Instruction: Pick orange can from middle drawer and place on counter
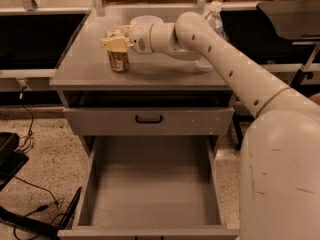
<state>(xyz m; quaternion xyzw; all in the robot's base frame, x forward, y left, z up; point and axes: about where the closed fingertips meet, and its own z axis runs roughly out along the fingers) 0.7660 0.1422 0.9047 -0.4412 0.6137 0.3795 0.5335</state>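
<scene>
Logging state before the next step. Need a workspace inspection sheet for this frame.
Surface: flat matte-grey cabinet counter, carrying three items.
Job's things: small orange-brown can upright on the counter's left part; wide grey middle drawer pulled open, nothing seen inside.
Clutter: clear plastic bottle on the counter's right and white bowl at the counter's back, both partly behind the arm.
Grippers: hand right at the can's top, arm reaching in from the right.
Cables: black cables on the floor left of the cabinet.
Surroundings: speckled floor; grey drawer front with black handle above the open drawer.
</scene>
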